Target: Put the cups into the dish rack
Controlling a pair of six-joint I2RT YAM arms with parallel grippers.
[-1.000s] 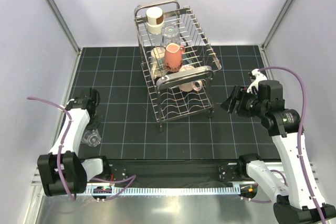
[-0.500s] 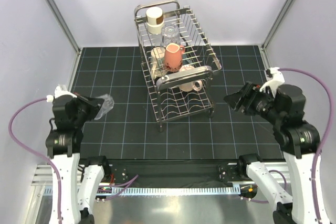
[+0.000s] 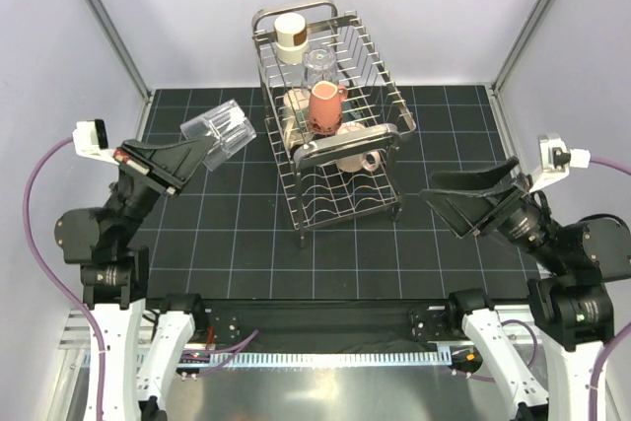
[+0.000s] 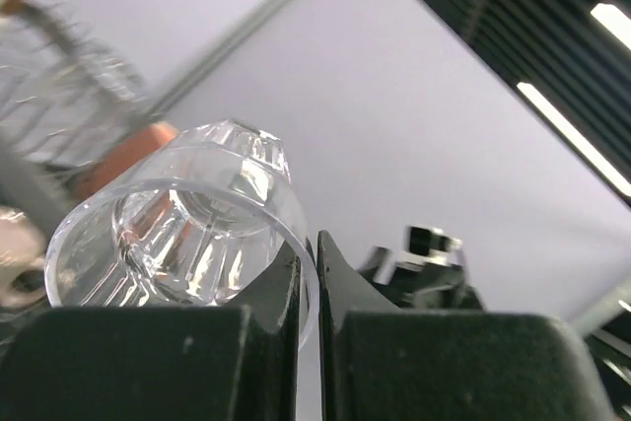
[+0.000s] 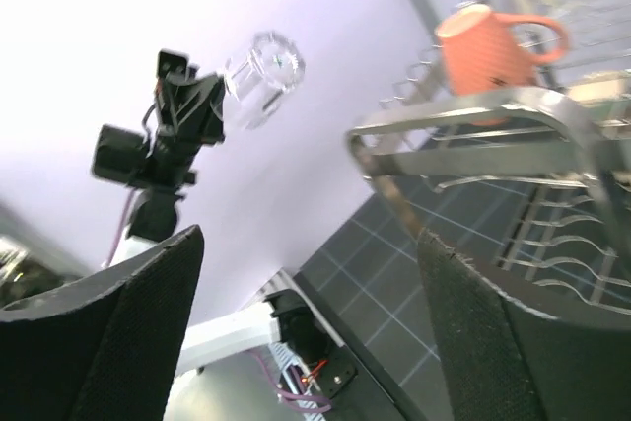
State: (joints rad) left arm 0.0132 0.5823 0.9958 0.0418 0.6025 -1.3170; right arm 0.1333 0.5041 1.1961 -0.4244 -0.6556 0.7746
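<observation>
My left gripper point(image 3: 200, 149) is raised high over the left of the mat and is shut on the rim of a clear glass tumbler point(image 3: 221, 128). The left wrist view shows the tumbler point(image 4: 182, 226) pinched by its wall between the fingers point(image 4: 266, 288). The steel dish rack point(image 3: 328, 115) stands at the back centre. It holds a cream mug with a brown band point(image 3: 291, 36), a clear glass point(image 3: 318, 63), a salmon pink mug point(image 3: 325, 107) and cream mugs point(image 3: 356, 158). My right gripper point(image 3: 454, 196) is raised right of the rack, open and empty; its fingers point(image 5: 108, 332) stand wide apart.
The black gridded mat point(image 3: 227, 234) covers the table. White walls with metal corner posts point(image 3: 104, 22) close in both sides. The rack's near loop handle point(image 5: 493, 135) fills the right wrist view, with the pink mug point(image 5: 488, 46) behind it.
My left arm has lifted the glass tumbler from the mat at the left, up and toward the rack. My right arm has risen and drawn back a little, still open.
</observation>
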